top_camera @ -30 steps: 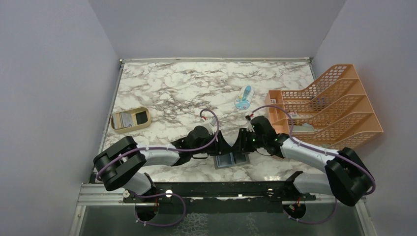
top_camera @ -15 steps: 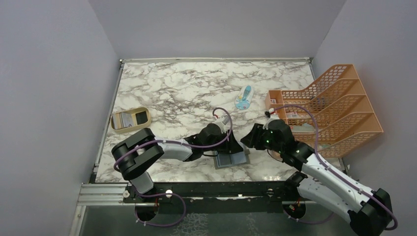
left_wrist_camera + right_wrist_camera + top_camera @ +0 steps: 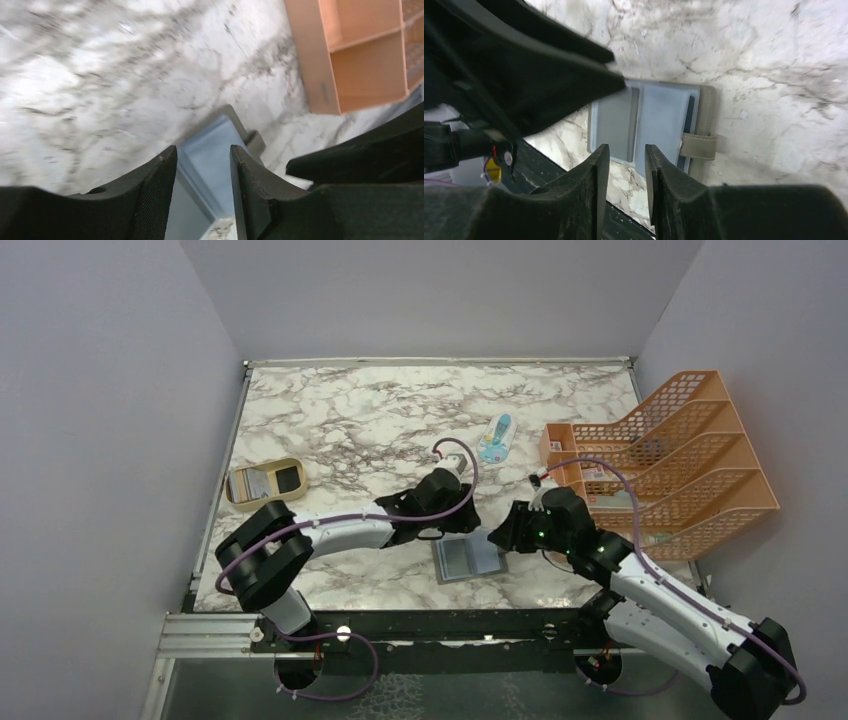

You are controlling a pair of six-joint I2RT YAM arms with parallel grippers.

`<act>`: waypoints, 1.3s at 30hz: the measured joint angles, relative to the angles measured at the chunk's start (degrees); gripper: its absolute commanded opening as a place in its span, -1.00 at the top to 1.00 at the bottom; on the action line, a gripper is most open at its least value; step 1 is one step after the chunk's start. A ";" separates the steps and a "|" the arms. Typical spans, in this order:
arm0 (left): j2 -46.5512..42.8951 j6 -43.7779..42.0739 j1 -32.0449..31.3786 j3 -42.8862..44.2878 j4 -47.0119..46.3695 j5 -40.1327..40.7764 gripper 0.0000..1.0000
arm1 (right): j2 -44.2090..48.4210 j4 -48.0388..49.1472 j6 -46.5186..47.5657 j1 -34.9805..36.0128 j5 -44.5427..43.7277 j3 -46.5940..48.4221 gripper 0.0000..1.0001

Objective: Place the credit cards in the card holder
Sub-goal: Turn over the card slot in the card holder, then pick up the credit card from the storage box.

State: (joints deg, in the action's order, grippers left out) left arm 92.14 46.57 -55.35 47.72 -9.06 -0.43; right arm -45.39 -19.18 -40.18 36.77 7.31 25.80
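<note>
Watch the holder (image 3: 465, 559): it lies open and loose on the worktop (image 3: 350, 410), close to the near edge, and neither arm pins it. If you push a card at the pockets (image 3: 659, 117) from the side, expect the holder to slide or fold shut rather than take it. Both arms crowd the same spot, so a quick move by either could knock the other or nudge the holder toward the edge.

You also have no card in hand. The cards (image 3: 250, 483) appear to sit in the left compartment of the tray (image 3: 266, 502) near the left edge, well apart from the holder. Thin cards lying flat in there will likely be hard to pinch.

The left gripper (image 3: 202, 155) hangs by the middle of the holder's far edge, jaws at a narrow gap and empty, with the pale blue lining showing through the gap. The right gripper (image 3: 626, 150) hovers at the far right corner, also narrow and empty, with the pockets and clasp tab (image 3: 698, 145) just beyond its tips.
</note>
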 measured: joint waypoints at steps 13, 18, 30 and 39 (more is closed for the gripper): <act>-14.51 -15.74 23.63 5.70 25.49 14.45 0.05 | -18.56 8.61 3.41 0.00 8.55 -3.08 0.42; -18.56 -22.01 35.54 5.73 31.04 18.99 0.03 | -20.13 9.64 4.79 0.00 8.68 -3.08 0.40; -15.45 -33.77 56.06 10.51 34.86 22.64 0.00 | -16.26 9.35 8.02 0.00 11.06 0.37 0.32; -6.69 -38.88 64.98 13.60 34.80 24.33 -0.01 | -15.50 9.33 8.15 0.00 12.11 1.36 0.31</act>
State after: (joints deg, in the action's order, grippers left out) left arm 85.45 7.68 9.63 61.32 25.74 23.90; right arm -60.88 -9.85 -32.03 36.77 19.42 27.16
